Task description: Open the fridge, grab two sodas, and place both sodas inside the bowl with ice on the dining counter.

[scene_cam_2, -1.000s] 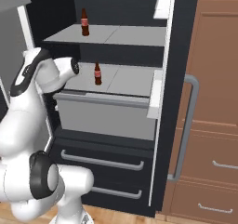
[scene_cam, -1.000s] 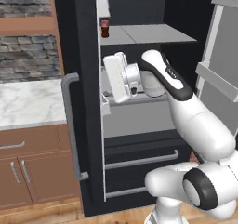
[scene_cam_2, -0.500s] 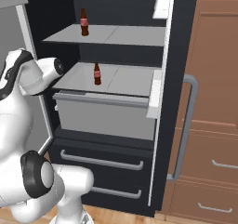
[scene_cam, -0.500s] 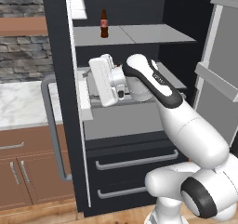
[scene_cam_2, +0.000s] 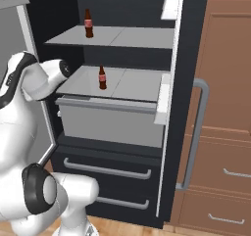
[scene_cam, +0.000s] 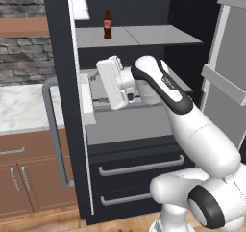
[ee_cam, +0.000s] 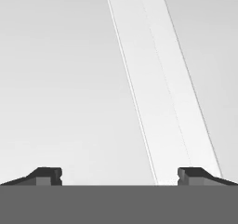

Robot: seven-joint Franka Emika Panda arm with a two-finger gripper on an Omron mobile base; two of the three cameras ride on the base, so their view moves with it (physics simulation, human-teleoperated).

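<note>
The fridge point(scene_cam_2: 122, 117) stood open, both doors swung wide, so the shelved interior lay clear from the front. One door edge ran down the left of the left base view with its long grey handle point(scene_cam: 54, 130) turned outward beside the brown cabinets point(scene_cam: 29, 178); the other door point(scene_cam: 230, 67) stood out at the far right with its bins facing in. One soda point(scene_cam_2: 88, 23) stood upright on the upper shelf point(scene_cam_2: 127, 36), near its left front corner in the right base view, with bare shelf to its right. The second soda point(scene_cam_2: 102, 78) stood upright on the lower shelf point(scene_cam_2: 132, 83), above the grey-white drawer, also with open shelf to its right.

The arm rose from the base, bent at the elbow and reached in at the height of the lower shelf. The white hand was turned on its side against the fridge's left edge in the left base view. In the hand view the gripper point(ee_cam: 119, 174) was spread wide, its fingertips point(ee_cam: 46, 175) well apart with nothing between them, pointed at a pale flat surface crossed by a lighter slanted band.
</note>
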